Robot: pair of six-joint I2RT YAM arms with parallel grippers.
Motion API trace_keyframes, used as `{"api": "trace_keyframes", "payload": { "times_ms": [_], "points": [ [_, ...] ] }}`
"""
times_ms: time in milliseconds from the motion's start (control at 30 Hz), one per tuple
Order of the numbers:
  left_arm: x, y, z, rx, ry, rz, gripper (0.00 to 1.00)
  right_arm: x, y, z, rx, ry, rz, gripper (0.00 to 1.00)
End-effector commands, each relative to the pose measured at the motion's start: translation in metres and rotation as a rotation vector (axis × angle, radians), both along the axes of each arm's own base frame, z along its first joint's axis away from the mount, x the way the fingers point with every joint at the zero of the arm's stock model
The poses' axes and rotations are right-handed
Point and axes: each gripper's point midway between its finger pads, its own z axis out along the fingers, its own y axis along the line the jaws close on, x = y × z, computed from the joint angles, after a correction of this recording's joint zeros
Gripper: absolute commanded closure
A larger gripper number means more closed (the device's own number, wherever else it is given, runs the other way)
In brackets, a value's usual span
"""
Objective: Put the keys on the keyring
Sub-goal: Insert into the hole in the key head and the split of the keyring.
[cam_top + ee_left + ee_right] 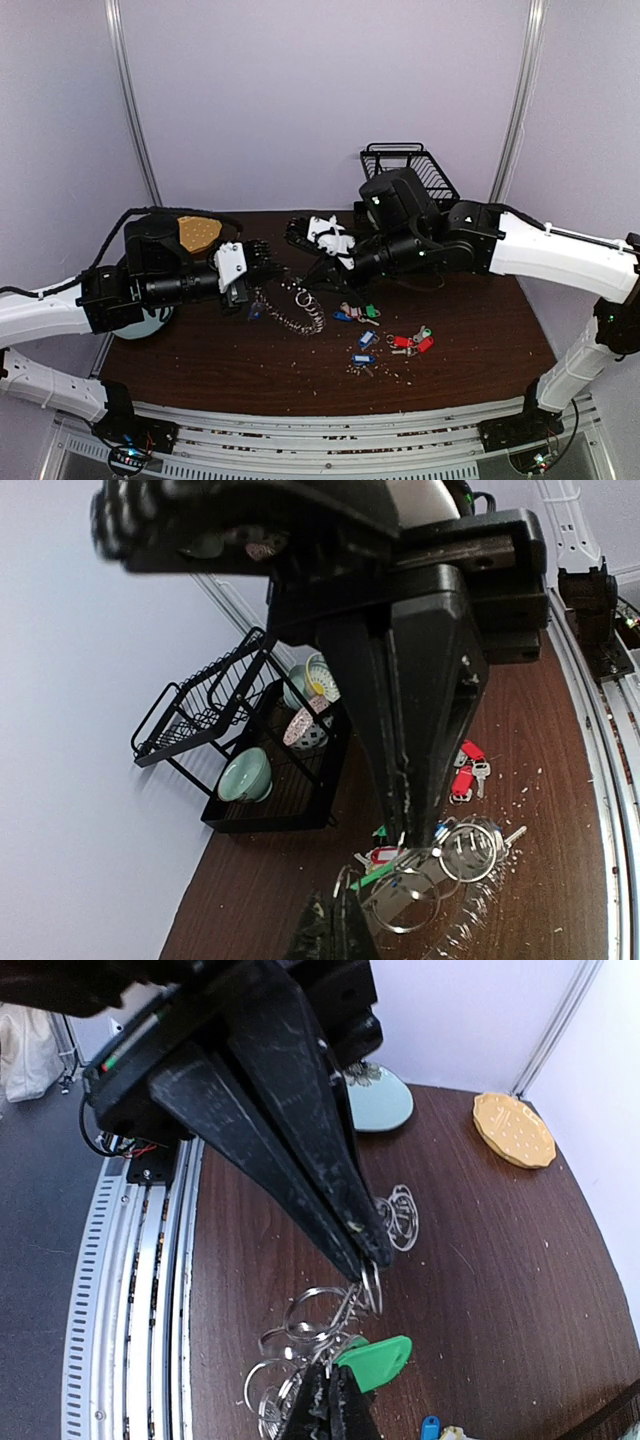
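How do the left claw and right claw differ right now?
The left claw pinches a bare ring of the keyring; the right claw sits beside the green tag, its hold unclear. In the right wrist view the left claw points down, the right claw up. Both are shut, tips close together.

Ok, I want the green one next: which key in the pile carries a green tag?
The key at the pile's back edge, right of a blue-tagged key; the other tags look blue or red.

One keyring (290, 314), two red-tagged keys (402, 341), one rack (410, 165), two plates (385, 1100)
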Motion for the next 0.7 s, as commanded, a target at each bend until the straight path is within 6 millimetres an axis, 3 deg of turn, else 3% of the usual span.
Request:
{"api": "trace_keyframes", "payload": {
  "times_ms": [0,133,667],
  "points": [
    [-0.005,-0.006,0.043,-0.139,-0.027,-0.027,1.00,-0.016,0.008,0.037,0.169,-0.057,0.086,1.00],
    [-0.007,-0.007,0.041,-0.135,-0.020,-0.044,1.00,-0.012,0.012,0.042,0.217,-0.050,0.067,1.00],
    [-0.011,-0.004,0.046,-0.152,-0.047,-0.055,1.00,0.013,0.011,0.028,0.152,-0.033,-0.067,1.00]
  ]
}}
